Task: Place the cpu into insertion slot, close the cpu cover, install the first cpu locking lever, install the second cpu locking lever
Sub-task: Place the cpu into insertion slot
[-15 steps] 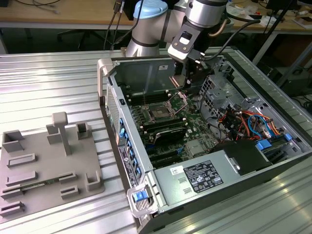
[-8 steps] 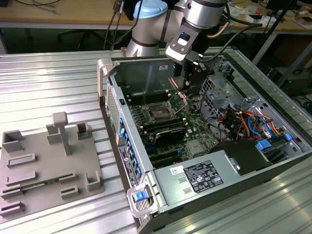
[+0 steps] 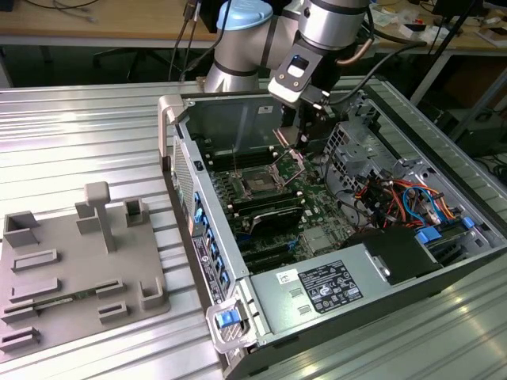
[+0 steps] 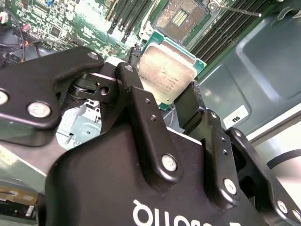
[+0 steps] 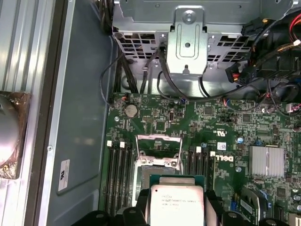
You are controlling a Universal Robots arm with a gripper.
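Our claw [image 4: 162, 84] is clamped on the cpu [image 4: 167, 70], one finger on each of two opposite edges. The jaws are parted only by the chip's width, and its silvery top faces the wrist cameras. We see the chip held in the air above the slot [image 5: 154, 173], near it but apart from it (in both wrist views part of the socket shows bare beyond the chip's edge). The cover [image 5: 158, 147] stands raised on its hinge along one edge of the slot, leaving the slot open. A thin rod [image 4: 240, 9] runs just beside the slot in the second wrist view. We take it for a locking lever, unlatched, though we cannot be sure. In the exterior view the arm [image 3: 333, 20] reaches down into the open case [image 3: 238, 309], which lies on its side on the table [image 3: 79, 119], with the claw above the slot.

We judge the task barely begun: the chip is in hand over the slot but not yet seated. All four steps are left: seating the chip, closing the cover, and setting both levers.
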